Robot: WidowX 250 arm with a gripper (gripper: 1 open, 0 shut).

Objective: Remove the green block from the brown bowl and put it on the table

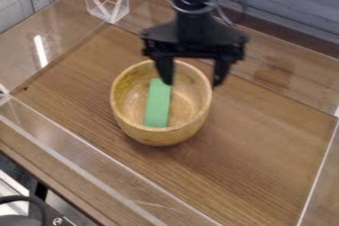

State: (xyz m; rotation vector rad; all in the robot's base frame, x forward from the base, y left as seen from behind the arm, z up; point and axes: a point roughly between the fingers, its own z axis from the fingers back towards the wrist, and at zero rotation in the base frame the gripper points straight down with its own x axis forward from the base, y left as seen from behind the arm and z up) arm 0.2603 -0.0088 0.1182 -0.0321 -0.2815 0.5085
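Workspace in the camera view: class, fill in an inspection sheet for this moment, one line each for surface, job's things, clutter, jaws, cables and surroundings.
Surface: dark wood-grain table, edged by clear plastic walls.
Job's things: green block lies flat inside the brown bowl; the bowl stands upright on the table. The block is not yet on the table.
Clutter: nothing seen on the tabletop besides the bowl.
Jaws: gripper points down over the bowl's far rim with jaws spread apart, holding nothing.
Cables: dark cables at the bottom left corner, outside the walls.
Surroundings: a small clear plastic stand at the far left; pale plank surface behind the table.
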